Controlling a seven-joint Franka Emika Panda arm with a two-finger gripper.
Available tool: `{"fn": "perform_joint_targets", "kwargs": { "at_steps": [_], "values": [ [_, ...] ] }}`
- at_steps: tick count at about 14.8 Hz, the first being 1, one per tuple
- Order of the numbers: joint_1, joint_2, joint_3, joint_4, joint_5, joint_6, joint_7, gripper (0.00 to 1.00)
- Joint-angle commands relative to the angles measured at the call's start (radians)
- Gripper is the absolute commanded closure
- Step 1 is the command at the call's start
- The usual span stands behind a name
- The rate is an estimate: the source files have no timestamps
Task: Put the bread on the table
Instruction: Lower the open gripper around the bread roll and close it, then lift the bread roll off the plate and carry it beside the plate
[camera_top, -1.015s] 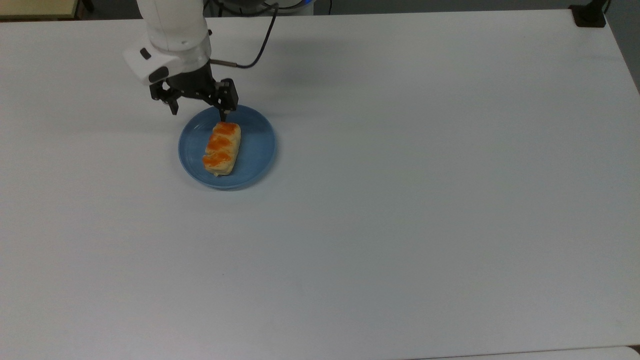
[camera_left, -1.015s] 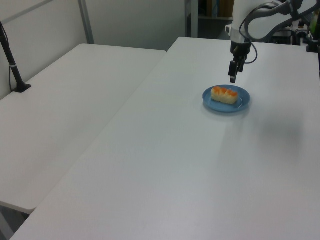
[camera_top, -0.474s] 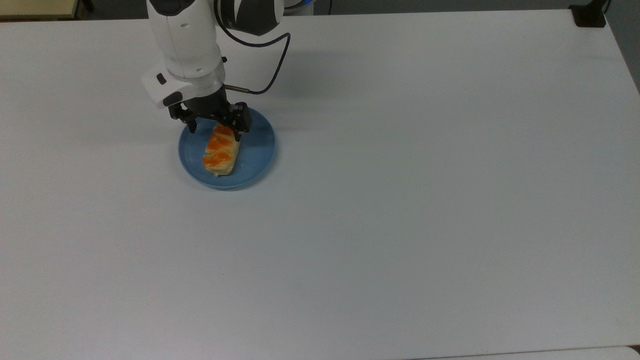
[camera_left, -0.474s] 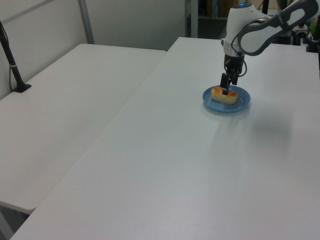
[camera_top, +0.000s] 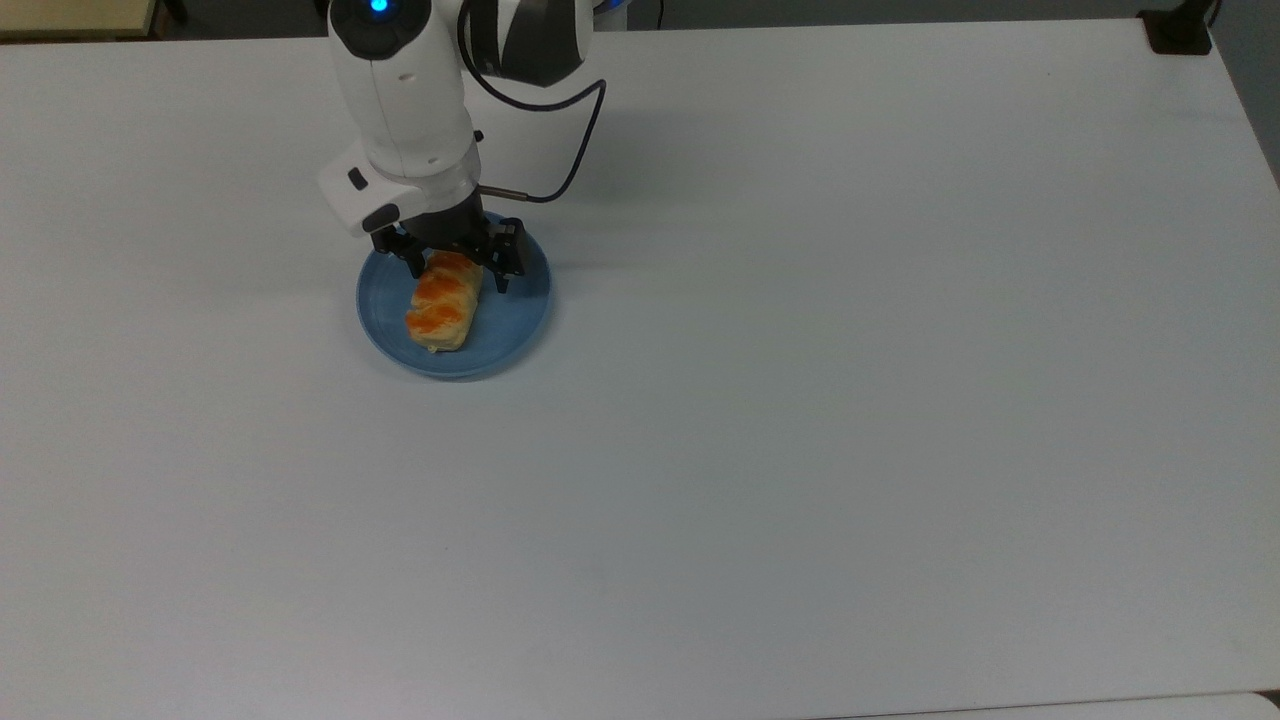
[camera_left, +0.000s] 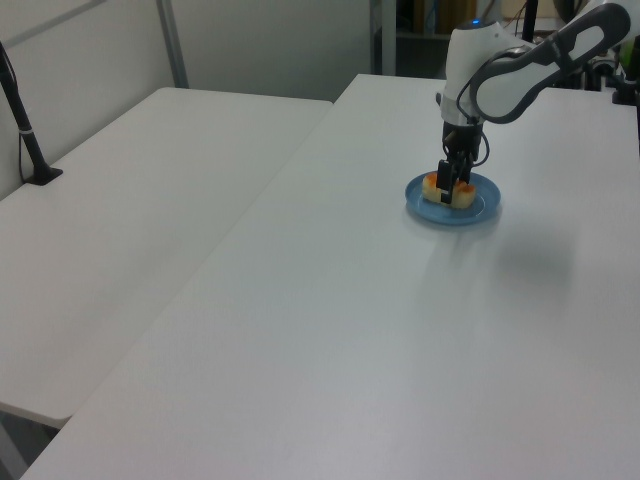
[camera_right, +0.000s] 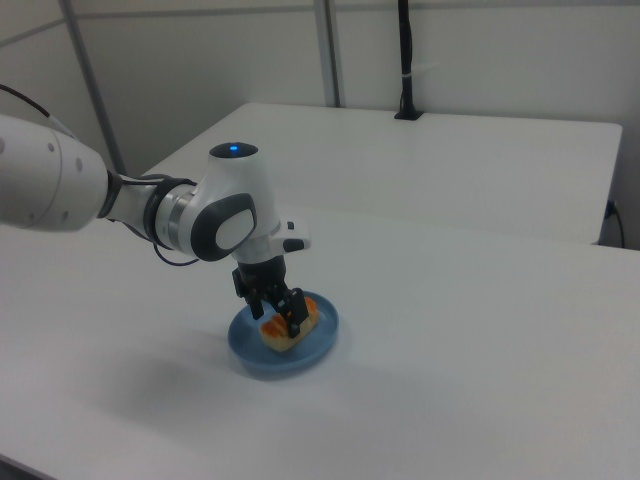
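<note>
Blue plate (camera_top: 515, 310) holds bread (camera_top: 443, 303); spread claw (camera_top: 458, 272) straddles its end.

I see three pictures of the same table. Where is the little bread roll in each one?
Top view: the bread lies upper left of centre.
Left view: upper right, partly behind the gripper.
Right view: lower middle.
Shared landmark: the blue plate under it, on the table.
</note>
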Motion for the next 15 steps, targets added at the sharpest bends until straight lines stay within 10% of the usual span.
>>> {"fn": "perform_joint_targets", "kwargs": {
  "at_steps": [1, 3, 5, 15],
  "values": [
    [0.012, 0.022, 0.002, 0.009, -0.012, 0.027, 0.024, 0.52],
    [0.012, 0.022, 0.004, 0.009, -0.012, 0.024, 0.024, 0.87],
    [0.01, 0.003, 0.004, 0.025, -0.009, 0.006, 0.024, 0.99],
    [0.047, -0.028, 0.182, 0.219, -0.015, -0.281, 0.065, 0.99]
  ]
}}
